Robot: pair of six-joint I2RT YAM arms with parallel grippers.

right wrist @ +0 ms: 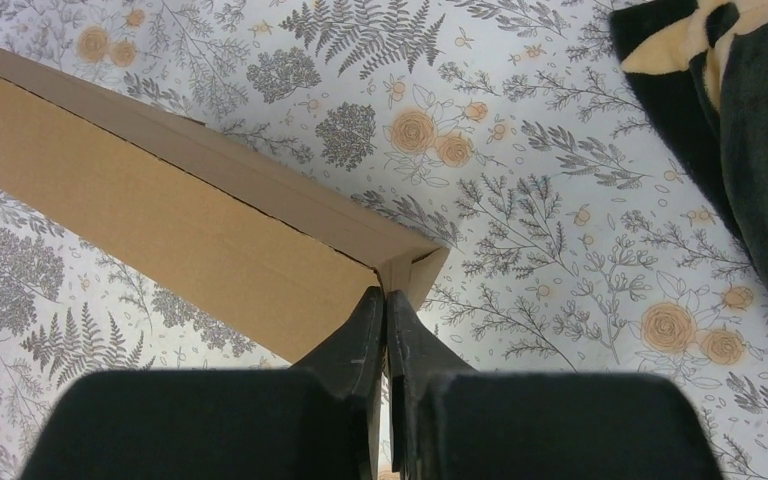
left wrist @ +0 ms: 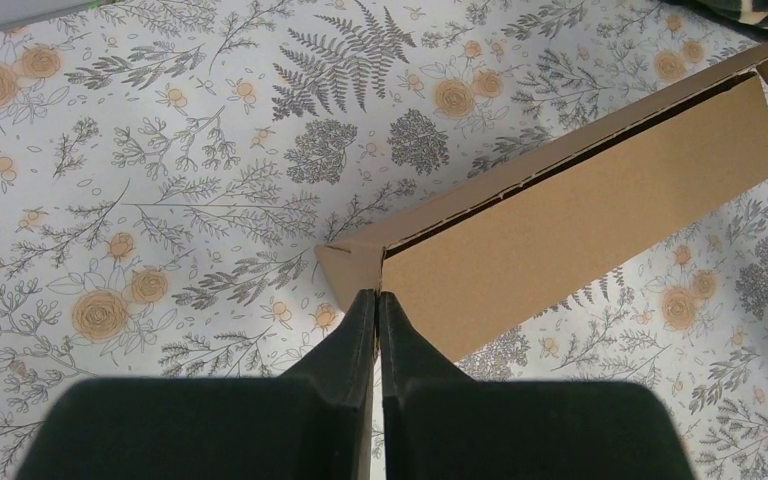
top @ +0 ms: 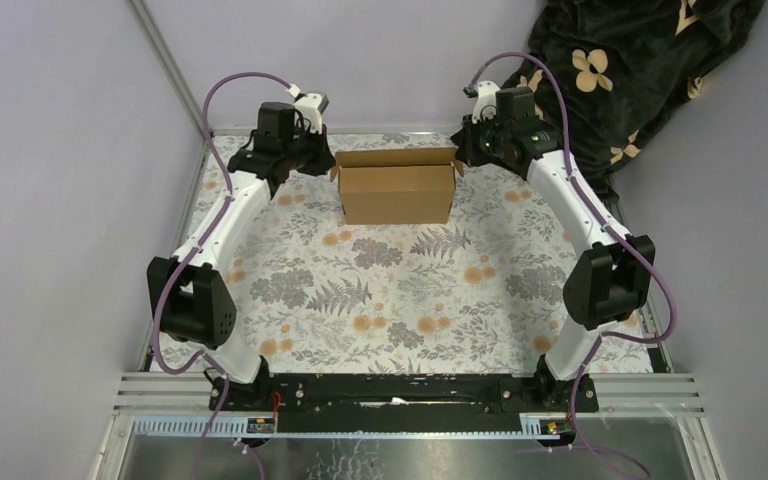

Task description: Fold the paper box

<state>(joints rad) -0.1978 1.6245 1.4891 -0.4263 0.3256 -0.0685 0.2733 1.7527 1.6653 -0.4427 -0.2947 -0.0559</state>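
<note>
From above, the paper box sits at the twelve o'clock end of the floral bench, its long front wall facing the arm bases and its top flaps up. The left pincer meets the box's nine o'clock end and the right pincer its three o'clock end. That mirrored reach probably serves to steady both ends at once, so the walls stay square while a fold is made. A dark flowered blanket is heaped at two o'clock, partly over the bench's corner and clear of the work.

In the left wrist view, the left pincer has its two dark fingers pressed together, tips at the corner where a small triangular ear meets the long brown panel of the paper box. It appears to be clamped on that corner's cardboard edge, though the fingers hide the contact itself. The panel runs away toward two o'clock, with a dark slit along its upper fold.

In the right wrist view, the right pincer is likewise squeezed together at the opposite corner of the paper box, nipping the seam beside a short ear. The panel stretches toward ten o'clock, and the blanket shows at two o'clock. Gripping the corners leaves the flaps free, a sensible hold for the tucking that I judge comes next.
</note>
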